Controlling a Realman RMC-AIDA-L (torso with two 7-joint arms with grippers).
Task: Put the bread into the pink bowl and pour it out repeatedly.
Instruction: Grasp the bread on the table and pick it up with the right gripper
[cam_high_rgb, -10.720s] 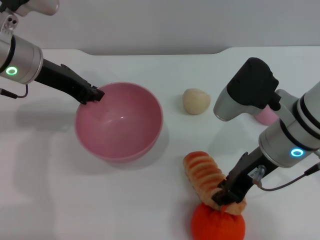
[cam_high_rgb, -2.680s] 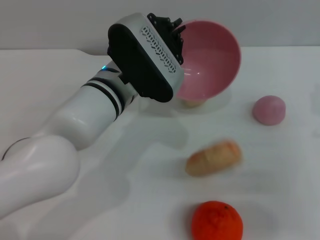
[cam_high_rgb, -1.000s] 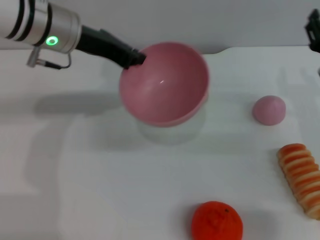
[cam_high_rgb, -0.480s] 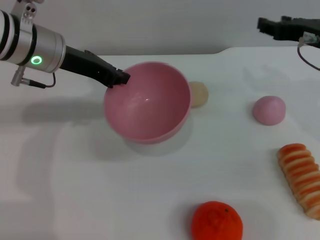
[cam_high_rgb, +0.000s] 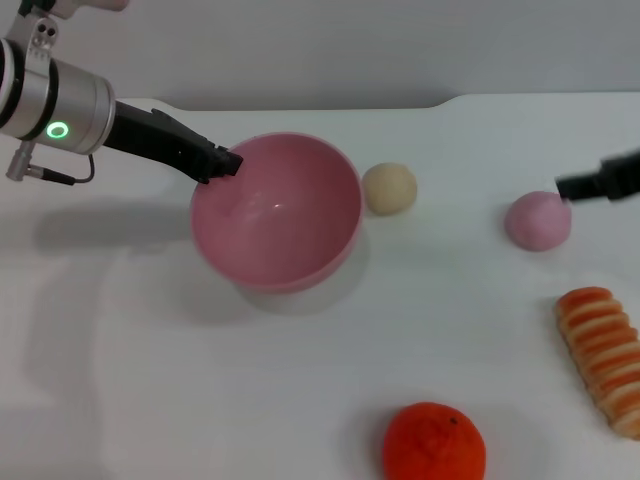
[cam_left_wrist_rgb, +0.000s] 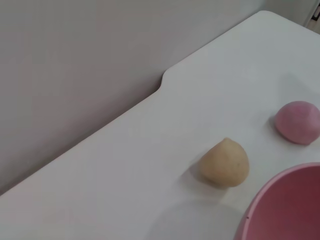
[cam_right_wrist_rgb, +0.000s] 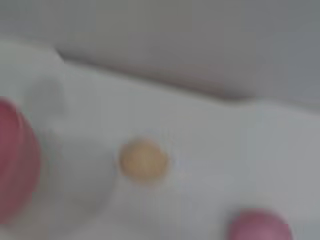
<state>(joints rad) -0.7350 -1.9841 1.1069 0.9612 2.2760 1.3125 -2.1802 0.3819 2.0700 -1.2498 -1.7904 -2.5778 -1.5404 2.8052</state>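
Note:
The pink bowl (cam_high_rgb: 290, 225) is left of centre in the head view, opening upward and empty. My left gripper (cam_high_rgb: 222, 162) is shut on its far-left rim. Part of that rim (cam_left_wrist_rgb: 285, 205) shows in the left wrist view, and the bowl (cam_right_wrist_rgb: 15, 160) shows at the edge of the right wrist view. The striped bread (cam_high_rgb: 603, 358) lies on the table at the near right edge, with nothing touching it. My right gripper (cam_high_rgb: 575, 185) reaches in from the right edge, just beyond the small pink ball and well away from the bread.
A beige ball (cam_high_rgb: 389, 188) sits just right of the bowl, and a small pink ball (cam_high_rgb: 537, 220) lies farther right. An orange fruit (cam_high_rgb: 435, 443) rests at the near edge. The white table's back edge (cam_high_rgb: 440, 102) runs along the grey wall.
The left gripper has brought the bowl slightly up and to the right, towards the beige ball. The right gripper has risen from the bread to beside the pink ball. The bread moved to the right.

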